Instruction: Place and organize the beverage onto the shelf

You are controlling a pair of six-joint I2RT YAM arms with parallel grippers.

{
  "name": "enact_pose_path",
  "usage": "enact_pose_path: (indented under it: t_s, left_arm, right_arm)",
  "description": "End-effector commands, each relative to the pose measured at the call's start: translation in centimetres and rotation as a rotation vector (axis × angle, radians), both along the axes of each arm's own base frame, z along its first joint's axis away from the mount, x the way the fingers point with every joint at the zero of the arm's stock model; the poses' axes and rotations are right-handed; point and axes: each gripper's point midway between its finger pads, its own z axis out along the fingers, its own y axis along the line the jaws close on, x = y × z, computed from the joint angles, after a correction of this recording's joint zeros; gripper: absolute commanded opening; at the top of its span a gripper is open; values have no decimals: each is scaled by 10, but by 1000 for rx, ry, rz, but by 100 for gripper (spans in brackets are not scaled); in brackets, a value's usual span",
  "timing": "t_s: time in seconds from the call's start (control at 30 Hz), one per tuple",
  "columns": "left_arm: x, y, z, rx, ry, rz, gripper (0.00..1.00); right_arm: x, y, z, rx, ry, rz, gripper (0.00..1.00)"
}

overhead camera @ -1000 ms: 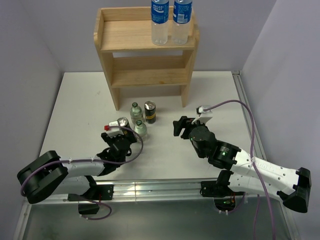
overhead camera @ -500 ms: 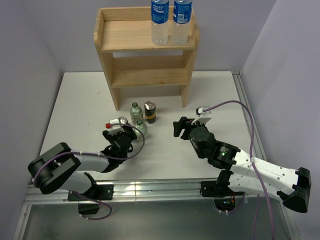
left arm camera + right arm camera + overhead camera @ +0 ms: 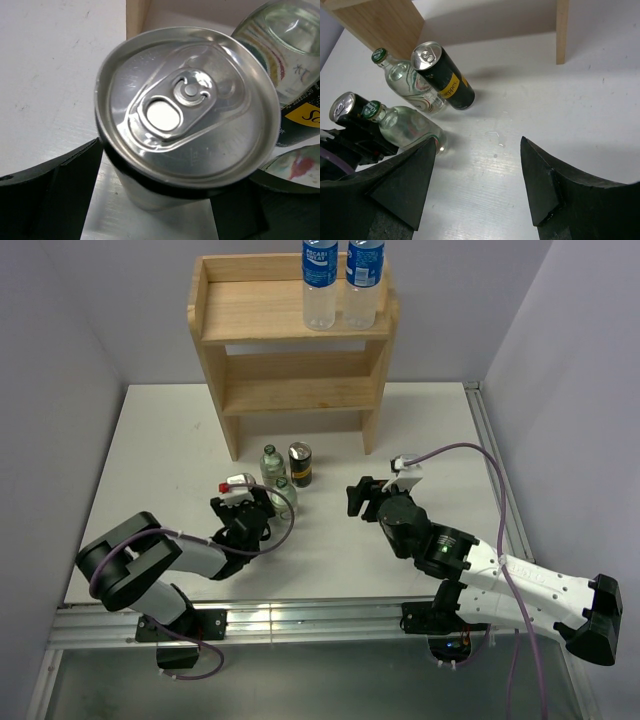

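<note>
The left gripper point(image 3: 160, 175) flanks the dark silvery-topped metal can point(image 3: 187, 100) in front of the light wooden shelf point(image 3: 290, 390), probably to lift it; whether it presses, I cannot tell. The right gripper point(image 3: 477, 145) has fingers apart, empty.

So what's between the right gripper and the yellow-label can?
Just bare table between the right gripper and the can, as the right wrist view shows.
</note>
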Motion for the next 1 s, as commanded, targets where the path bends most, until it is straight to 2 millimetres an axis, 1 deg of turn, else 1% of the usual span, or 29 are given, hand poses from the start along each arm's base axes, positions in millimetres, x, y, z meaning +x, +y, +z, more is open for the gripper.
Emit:
enact_pose_path:
  t_s: [0.0,0.13,0.27,0.33,0.53,0.63,0.67,0.73,0.77,0.97]
  left_arm:
    - [13,-10,17,-31,-51,15,87]
    - [15,-9,14,-17,-44,23,86]
    - [16,-9,12,-10,-37,41,77]
    - [16,-9,11,-8,-32,45,74]
    - [16,-8,11,-7,-28,53,70]
    - [17,-8,11,-8,-26,54,66]
    - [16,-8,10,-7,-23,54,63]
    - [17,-10,9,-6,-16,44,61]
    - [17,-10,8,-2,-11,43,58]
    - [16,-11,6,-2,-2,41,50]
  right_arm:
    - [3,-1,11,58,-25,-26,75]
    - [3,-4,10,58,-26,-30,76]
    - [3,-6,8,60,-24,-32,75]
    - [4,-7,9,64,-26,-34,76]
    - [3,-11,10,69,-31,-40,76]
    - [3,-13,10,69,-31,-43,76]
    - [3,-13,9,68,-30,-43,76]
    - [3,-14,10,70,-32,-44,76]
    - [3,-14,10,70,-31,-44,76]
    - [3,-13,11,73,-32,-40,76]
